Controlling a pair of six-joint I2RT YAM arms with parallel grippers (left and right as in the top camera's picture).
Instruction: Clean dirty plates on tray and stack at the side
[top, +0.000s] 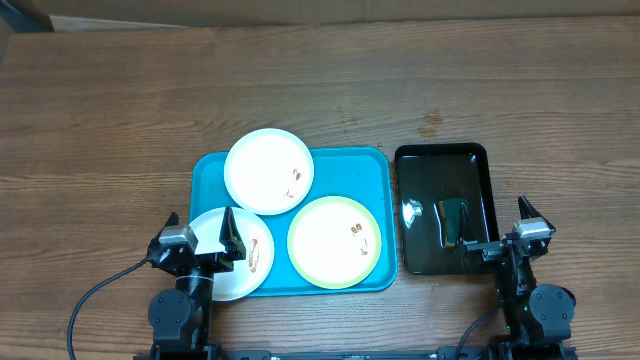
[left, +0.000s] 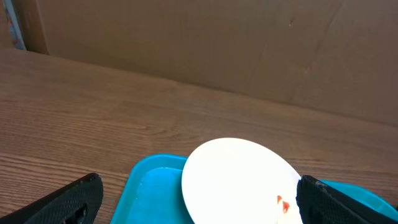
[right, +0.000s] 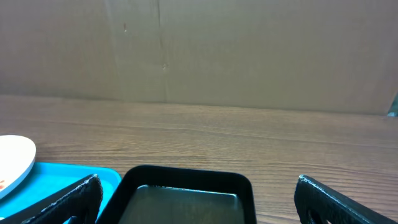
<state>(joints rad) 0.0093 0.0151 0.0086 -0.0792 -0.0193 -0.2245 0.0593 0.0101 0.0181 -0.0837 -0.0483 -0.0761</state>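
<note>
The turquoise tray (top: 210, 185) holds three plates. A white plate (top: 268, 170) with a small reddish smear lies at its far side. A pale yellow-green plate (top: 335, 241) lies front right. A second white plate (top: 245, 262) with brown smears lies front left, overhanging the tray's near edge. My left gripper (top: 200, 226) hovers open over this front-left plate, holding nothing. The left wrist view shows the far white plate (left: 239, 180) and the tray (left: 152, 186) between the open fingers of the left gripper (left: 199, 183). My right gripper (top: 496, 222) is open and empty over the black tray.
A glossy black tray (top: 442, 165) sits just right of the turquoise one. In the right wrist view it (right: 186, 177) lies between the open fingers of the right gripper (right: 199, 183). Bare wood-grain tabletop (top: 100, 120) surrounds both trays. A cardboard wall (right: 249, 50) stands at the back.
</note>
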